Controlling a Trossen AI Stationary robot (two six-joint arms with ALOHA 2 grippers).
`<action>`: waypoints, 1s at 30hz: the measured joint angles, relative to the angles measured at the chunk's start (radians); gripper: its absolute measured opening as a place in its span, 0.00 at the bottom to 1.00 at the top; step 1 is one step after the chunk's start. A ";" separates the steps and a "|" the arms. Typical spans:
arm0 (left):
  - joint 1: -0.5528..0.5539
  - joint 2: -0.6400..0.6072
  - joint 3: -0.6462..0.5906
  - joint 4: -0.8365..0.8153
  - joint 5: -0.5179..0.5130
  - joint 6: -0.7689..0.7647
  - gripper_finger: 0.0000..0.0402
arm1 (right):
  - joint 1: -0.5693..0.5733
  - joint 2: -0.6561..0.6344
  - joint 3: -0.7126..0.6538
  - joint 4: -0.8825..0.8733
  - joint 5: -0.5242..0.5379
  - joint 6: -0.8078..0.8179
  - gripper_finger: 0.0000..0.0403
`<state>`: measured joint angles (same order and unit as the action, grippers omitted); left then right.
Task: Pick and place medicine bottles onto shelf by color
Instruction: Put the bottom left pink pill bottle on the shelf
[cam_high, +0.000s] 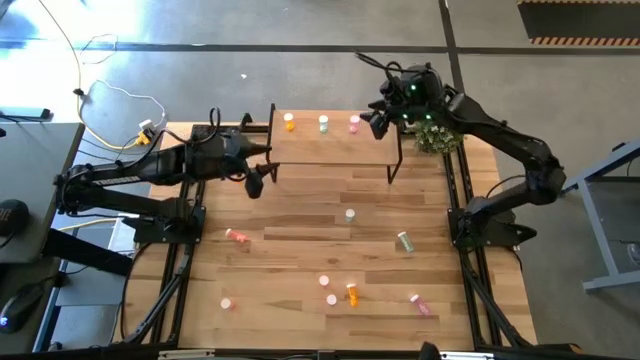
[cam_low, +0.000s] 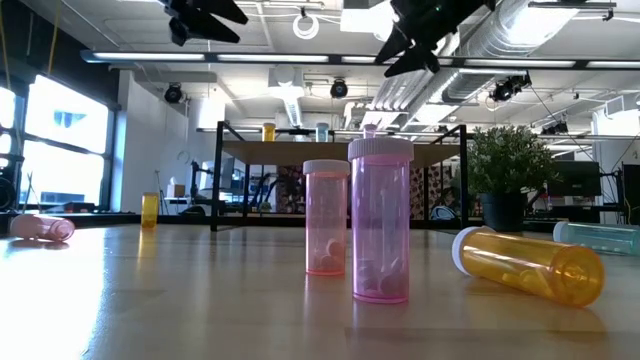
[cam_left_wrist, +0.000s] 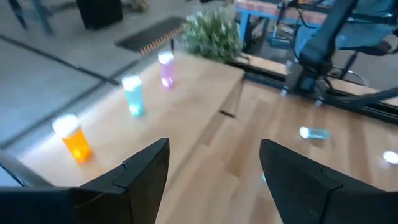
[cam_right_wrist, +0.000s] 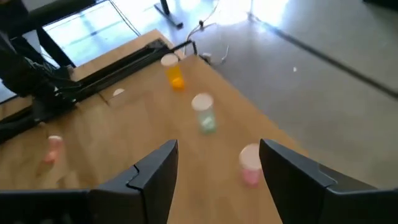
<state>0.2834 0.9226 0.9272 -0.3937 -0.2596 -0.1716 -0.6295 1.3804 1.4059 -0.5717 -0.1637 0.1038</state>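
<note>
The shelf (cam_high: 335, 150) carries three upright medicine bottles along its far edge: orange (cam_high: 289, 122), green (cam_high: 323, 123) and pink (cam_high: 354, 124). My left gripper (cam_left_wrist: 214, 146) hovers open off the shelf's left end (cam_high: 266, 166), with nothing between its fingers. My right gripper (cam_right_wrist: 217, 146) hangs open above the shelf's right end (cam_high: 381, 120), close over the pink bottle (cam_right_wrist: 250, 163) and apart from it. Several more bottles stand or lie on the table nearer the front, among them a lying orange one (cam_low: 530, 264) and two upright pink ones (cam_low: 380, 220).
A small potted plant (cam_high: 436, 137) stands just right of the shelf, under my right arm. Loose bottles are scattered over the table's near half: a lying pink one (cam_high: 237, 236), an upright one (cam_high: 350, 214), a lying green one (cam_high: 404, 241). Black frame rails (cam_high: 462, 190) run along both table sides.
</note>
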 joint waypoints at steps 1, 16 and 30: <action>-0.014 -0.004 0.000 -0.020 0.000 -0.024 0.59 | 0.014 -0.005 0.000 -0.017 0.006 0.017 0.54; -0.396 -0.008 0.000 -0.383 0.008 -0.315 0.59 | 0.178 -0.018 0.000 -0.100 0.134 0.191 0.54; -0.902 -0.007 -0.057 -0.419 -0.070 -0.788 0.59 | 0.329 -0.086 0.000 -0.101 0.174 0.340 0.54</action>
<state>-0.6185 0.9160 0.8698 -0.8124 -0.3300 -0.9600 -0.3004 1.2945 1.4055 -0.6726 0.0107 0.4441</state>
